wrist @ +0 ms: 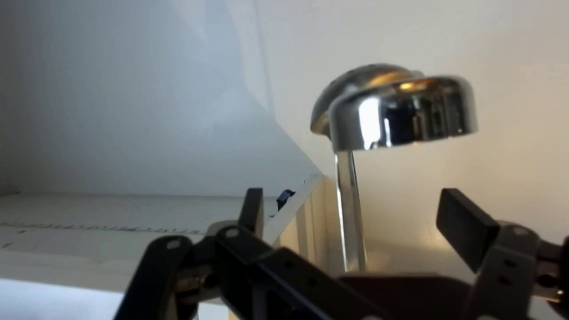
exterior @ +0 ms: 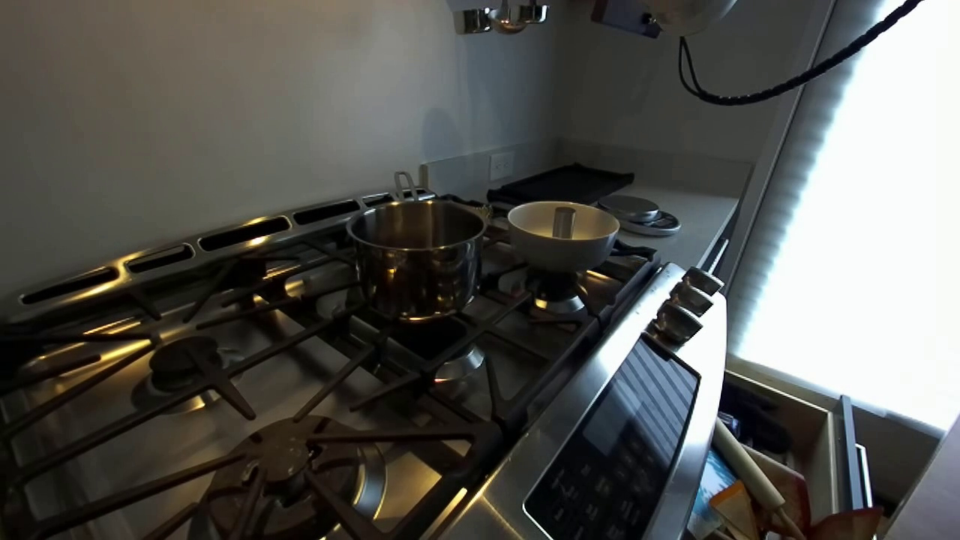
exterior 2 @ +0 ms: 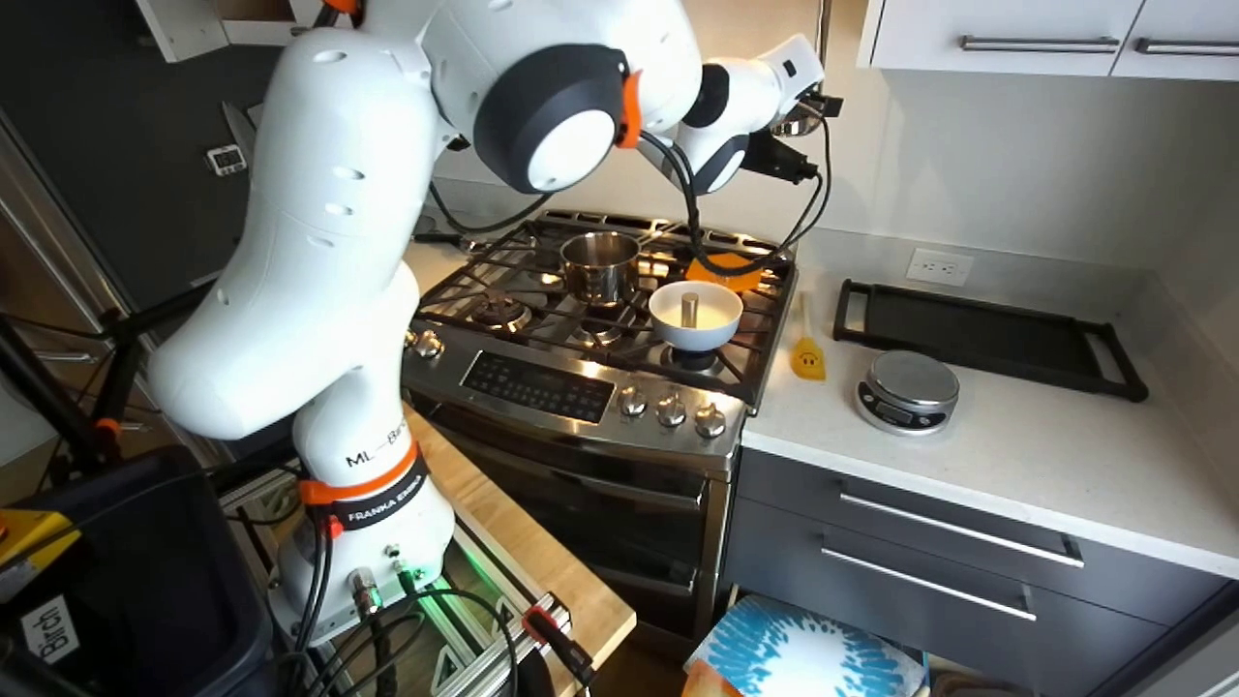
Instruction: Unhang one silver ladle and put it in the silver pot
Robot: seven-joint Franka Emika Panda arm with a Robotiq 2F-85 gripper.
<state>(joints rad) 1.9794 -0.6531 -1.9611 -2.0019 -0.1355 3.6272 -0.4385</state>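
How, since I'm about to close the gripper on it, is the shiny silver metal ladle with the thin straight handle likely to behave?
The silver ladle is likely stiff: its handle looks straight and metallic. Perhaps slippery: its surface gleams, seemingly smooth. It might twist or clink: two silver ladle bowls overlap at the handle's end.

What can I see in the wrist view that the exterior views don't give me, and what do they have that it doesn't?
Only the wrist view shows clearly that the gripper is open, with a ladle handle appearing between its fingers; from this one angle, I can't tell whether it is truly in the gap.

Only the exterior views show the pot standing on the stove, beside a white bowl.

Shared: ladle heads, close up in the wrist view, small and high in the exterior views.
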